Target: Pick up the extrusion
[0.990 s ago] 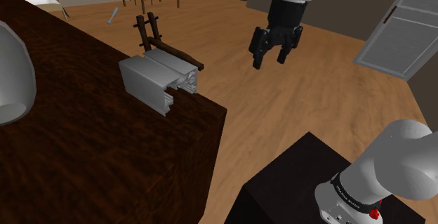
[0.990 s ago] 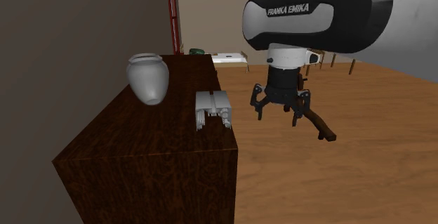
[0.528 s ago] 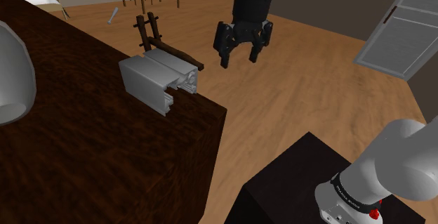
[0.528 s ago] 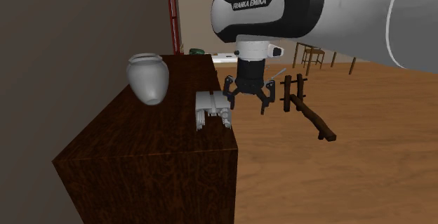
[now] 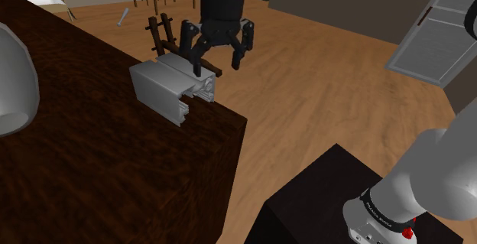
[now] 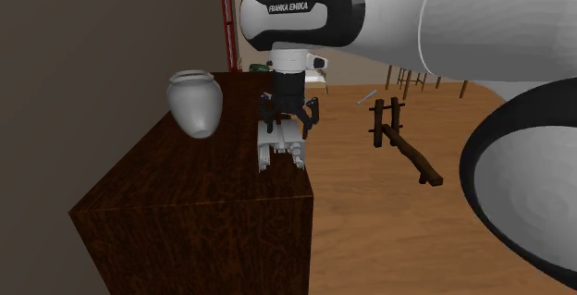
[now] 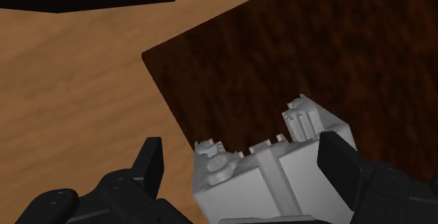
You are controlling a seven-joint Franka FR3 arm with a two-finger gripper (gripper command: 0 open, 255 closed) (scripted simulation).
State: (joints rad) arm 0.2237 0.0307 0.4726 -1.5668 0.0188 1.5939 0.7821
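In 1 second the gripper [image 5: 216, 65] swung in from over the plank floor [image 5: 321, 89] and arrived above the extrusion [image 5: 164, 86], fingers spread wide and clasping nothing. The approach looked done, and a descent seemed due. The extrusion lay at the edge of the dark, wood-grained table [image 5: 115, 174]: a short pale-grey block, hard-edged, with a slotted, toothed profile at its cut end.
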